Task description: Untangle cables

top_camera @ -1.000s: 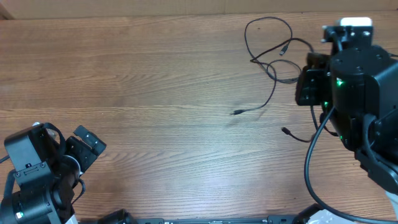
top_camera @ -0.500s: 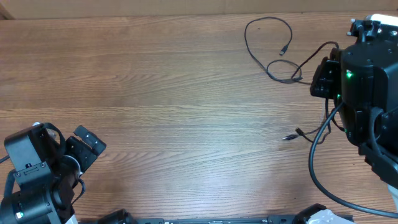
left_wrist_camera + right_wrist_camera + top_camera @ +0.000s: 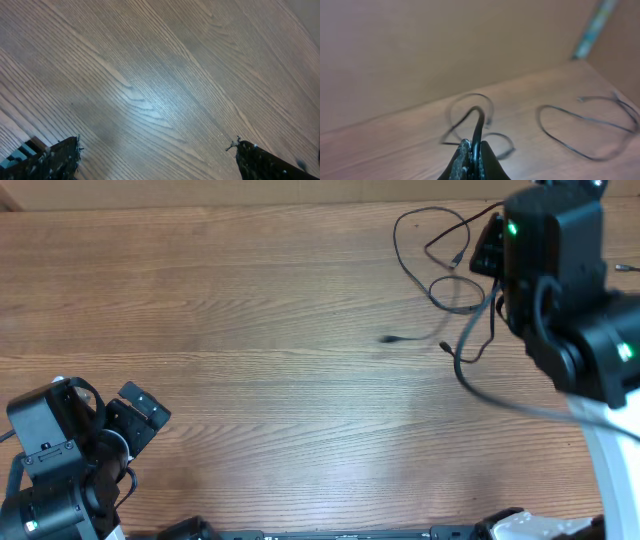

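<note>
Thin black cables lie tangled at the far right of the wooden table (image 3: 250,330). One cable loop (image 3: 397,248) rests on the wood, and a plug end (image 3: 388,338) lies left of it. My right gripper (image 3: 474,149) is shut on a cable (image 3: 479,122) and holds it off the table; a hanging strand (image 3: 462,360) ends in a plug. Loose loops (image 3: 470,97) lie beyond the jaws. Another cable (image 3: 580,120) lies apart to the right. My left gripper (image 3: 156,150) is open and empty over bare wood at the near left (image 3: 140,412).
The right arm's bulky black body (image 3: 560,280) and its thick wire (image 3: 520,405) cover the far right of the table and hide part of the tangle. A wall (image 3: 445,45) stands close behind the cables.
The right arm has moved toward the far edge, carrying the held cable. Its free plug end has swung from the near right to the middle. The left arm has not moved.
</note>
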